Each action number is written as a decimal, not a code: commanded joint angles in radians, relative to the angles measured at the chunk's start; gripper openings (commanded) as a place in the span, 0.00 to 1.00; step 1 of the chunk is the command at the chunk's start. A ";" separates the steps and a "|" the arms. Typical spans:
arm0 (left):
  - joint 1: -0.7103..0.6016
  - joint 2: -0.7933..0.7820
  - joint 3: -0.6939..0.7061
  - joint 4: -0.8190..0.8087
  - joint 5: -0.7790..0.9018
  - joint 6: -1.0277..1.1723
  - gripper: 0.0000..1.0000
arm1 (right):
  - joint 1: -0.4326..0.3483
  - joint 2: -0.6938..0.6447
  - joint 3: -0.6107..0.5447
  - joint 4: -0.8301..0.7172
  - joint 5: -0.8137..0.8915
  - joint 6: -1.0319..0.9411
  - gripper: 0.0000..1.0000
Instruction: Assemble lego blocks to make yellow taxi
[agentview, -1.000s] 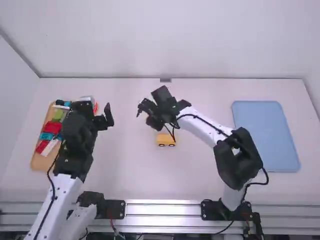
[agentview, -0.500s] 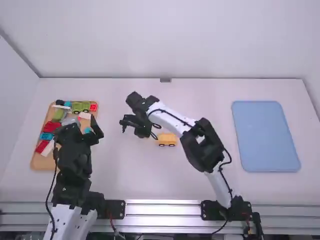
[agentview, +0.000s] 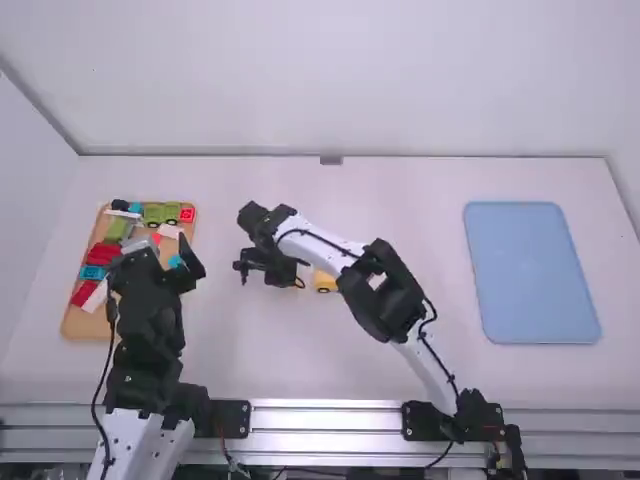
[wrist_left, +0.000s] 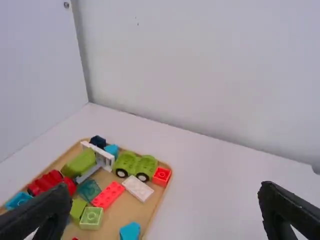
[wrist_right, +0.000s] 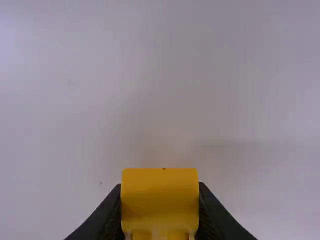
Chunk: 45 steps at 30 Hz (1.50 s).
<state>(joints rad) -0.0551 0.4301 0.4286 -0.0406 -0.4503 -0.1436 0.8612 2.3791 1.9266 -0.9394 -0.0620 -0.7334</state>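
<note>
Is pinching yellow block (wrist_right: 160, 200) by opposite sides in right gripper (wrist_right: 160, 186), seemingly just beside yellow car base (agentview: 325, 282); is promising light, stiff, slick handling; is holding left gripper (wrist_left: 165, 186) spread.

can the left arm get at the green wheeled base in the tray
Probably yes: the left gripper is open and empty near the tray, and nothing lies on top of the green wheeled base. The small red block and white block beside it might crowd the fingers, though.

Bright, even light whitens my desk (agentview: 250, 350); soft shadow dims my right wrist view; the metal rail (agentview: 325, 418) glints.
</note>
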 joint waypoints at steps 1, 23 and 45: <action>0.007 -0.004 -0.006 0.003 -0.013 -0.009 0.99 | -0.004 0.019 0.024 0.002 0.008 -0.004 0.25; 0.001 -0.004 -0.006 0.009 -0.033 0.032 0.99 | -0.072 -0.061 0.170 -0.076 -0.077 0.033 0.98; 0.009 0.476 0.176 0.026 0.592 0.384 0.99 | -0.313 -0.609 -0.489 0.505 -0.058 0.285 0.98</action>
<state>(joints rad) -0.0544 0.8139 0.5285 -0.0181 -0.0654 0.0666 0.5446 1.8763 1.5513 -0.4747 -0.1986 -0.5087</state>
